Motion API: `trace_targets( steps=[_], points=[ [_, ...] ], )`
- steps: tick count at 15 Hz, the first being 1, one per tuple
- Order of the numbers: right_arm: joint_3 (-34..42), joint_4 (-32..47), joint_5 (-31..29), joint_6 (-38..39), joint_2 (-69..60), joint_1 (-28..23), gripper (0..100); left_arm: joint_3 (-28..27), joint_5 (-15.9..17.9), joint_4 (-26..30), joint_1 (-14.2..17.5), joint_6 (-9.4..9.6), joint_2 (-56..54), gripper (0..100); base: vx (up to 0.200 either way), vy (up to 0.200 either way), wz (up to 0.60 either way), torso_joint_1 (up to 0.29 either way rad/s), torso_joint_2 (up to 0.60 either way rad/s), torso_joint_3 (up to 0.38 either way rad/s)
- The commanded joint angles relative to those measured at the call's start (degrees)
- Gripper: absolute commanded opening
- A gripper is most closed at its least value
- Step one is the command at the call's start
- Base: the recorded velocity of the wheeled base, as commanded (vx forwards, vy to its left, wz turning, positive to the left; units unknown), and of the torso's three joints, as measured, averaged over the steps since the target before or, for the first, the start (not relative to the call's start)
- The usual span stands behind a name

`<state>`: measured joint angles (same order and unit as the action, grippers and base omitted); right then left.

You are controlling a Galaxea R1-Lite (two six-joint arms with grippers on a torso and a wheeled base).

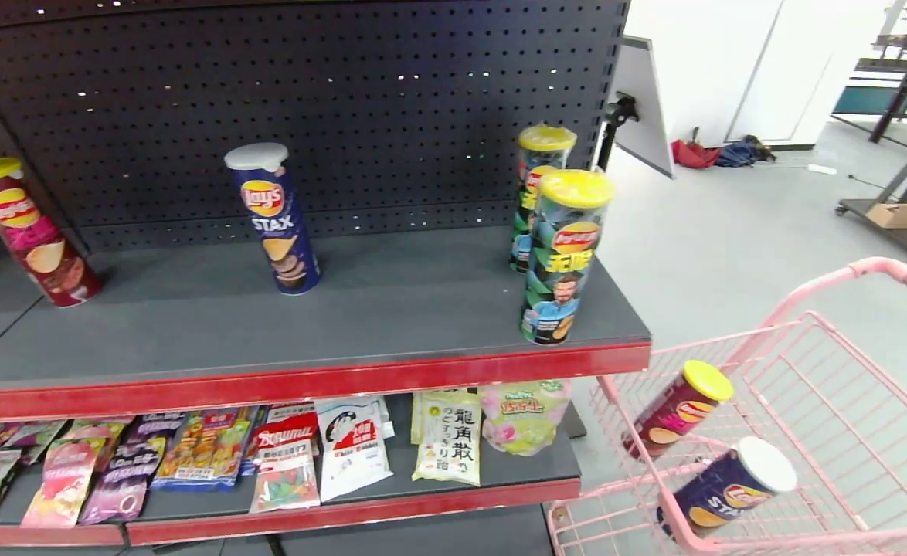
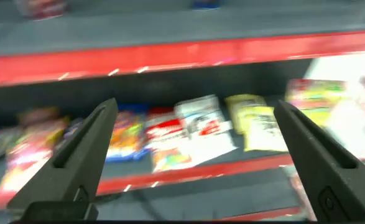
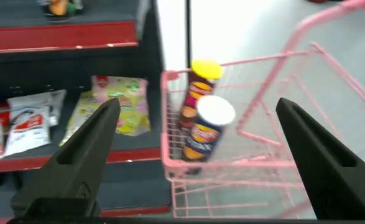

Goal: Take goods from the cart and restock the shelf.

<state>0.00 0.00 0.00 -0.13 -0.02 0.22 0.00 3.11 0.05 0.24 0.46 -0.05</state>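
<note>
While left hand [image 2: 194,104] and right hand [image 3: 198,102] gape, shelf [image 1: 191,324] holds four cans [image 1: 32,232] [image 1: 272,220] [image 1: 538,193] [image 1: 565,259], cart [image 1: 878,267] two.

Background stuff: a white board [image 1: 643,104] tilted at about 1 o'clock, a red bundle [image 1: 693,154] and a blue bundle [image 1: 741,152] dumped together on the grey floor [image 1: 732,232] around 2, a cardboard box [image 1: 905,215] on a low dolly [image 1: 855,207] out at 3, snack packets [image 1: 349,455] lying flat at 7

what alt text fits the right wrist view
A pink cart holds two chip cans, a maroon can with a yellow lid and a blue can with a white lid, framed by the right gripper, jaws open. Snack bags lie on the shelf beside it.
</note>
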Motion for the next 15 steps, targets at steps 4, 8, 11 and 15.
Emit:
trace_targets(
  steps=[4,8,11,15],
  points=[
    [0.00,0.00,0.00,0.05,0.02,0.04,100,0.00,-0.03,0.04,0.02,-0.02,0.05,100,0.000,0.000,-0.60,0.004,0.00,0.002],
    [0.00,0.00,0.00,0.05,0.02,0.04,100,0.00,-0.03,0.04,0.02,-0.02,0.05,100,0.000,0.000,-0.15,-0.002,0.00,0.002],
    [0.00,0.00,-0.09,0.05,0.02,0.04,100,0.00,-0.03,0.04,0.02,-0.02,0.05,100,0.000,0.000,0.60,-0.061,0.14,0.079],
    [0.00,0.00,-0.09,0.22,0.02,0.04,100,0.00,-0.03,0.04,0.02,-0.02,0.05,100,0.000,0.000,0.00,-0.138,0.36,0.208]
  ],
)
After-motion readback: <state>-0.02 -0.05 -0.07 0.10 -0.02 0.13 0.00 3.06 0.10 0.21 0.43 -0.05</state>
